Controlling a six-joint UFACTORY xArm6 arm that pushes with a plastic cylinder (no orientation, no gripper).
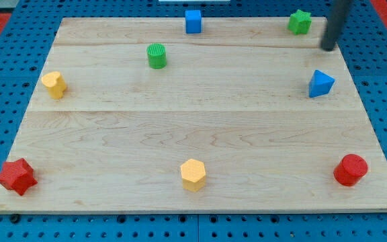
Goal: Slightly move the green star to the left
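Note:
The green star (299, 22) sits near the top right corner of the wooden board (193, 134). My tip (328, 48) is on the board just to the right of and slightly below the star, a short gap apart from it. The dark rod rises from the tip toward the view's top right.
A blue cube (193, 21) is at top centre, a green cylinder (156, 56) left of centre, a blue triangle (320, 84) below my tip. A yellow block (54, 85), red star (16, 176), yellow hexagon (193, 175) and red cylinder (350, 169) lie elsewhere.

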